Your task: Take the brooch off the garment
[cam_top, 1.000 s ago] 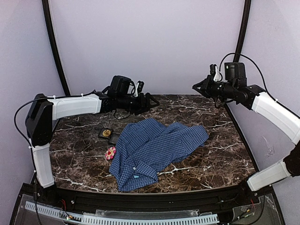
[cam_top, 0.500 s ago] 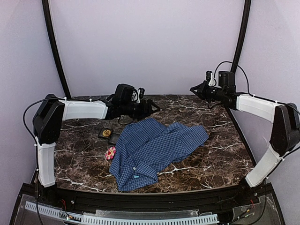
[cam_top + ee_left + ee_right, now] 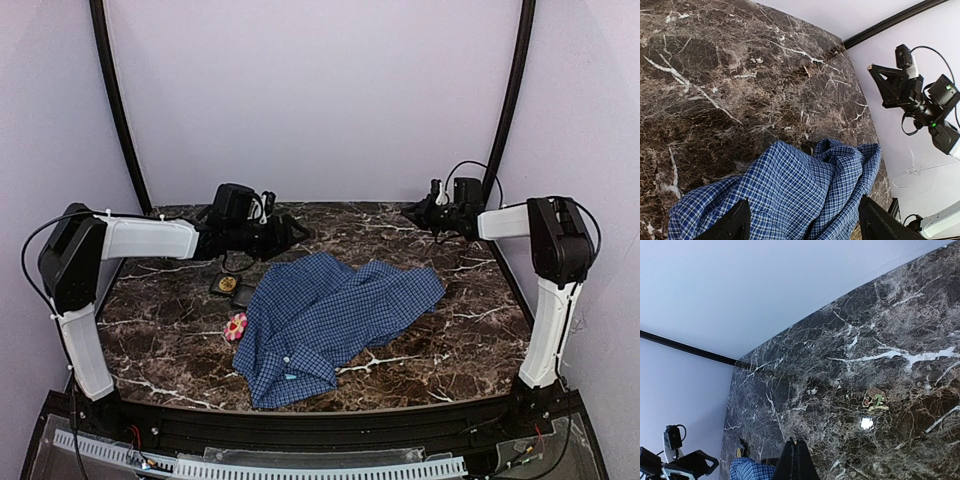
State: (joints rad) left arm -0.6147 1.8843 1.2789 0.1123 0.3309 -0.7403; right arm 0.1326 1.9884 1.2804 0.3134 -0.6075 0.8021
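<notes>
Left claw apart, above far edge of shirt; right claw together, well apart.

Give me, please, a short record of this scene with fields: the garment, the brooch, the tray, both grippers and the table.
garment: blue check shirt, crumpled, lying mid-table
brooch: pink flower shape at the shirt's left edge, likely the brooch; pinned or loose, cannot tell
tray: small black tray, just beyond the brooch
left gripper: open, empty, raised over the table by the shirt's far left edge
right gripper: shut, nothing seen in it, raised over the far right of the table
table: dark marble top
</notes>
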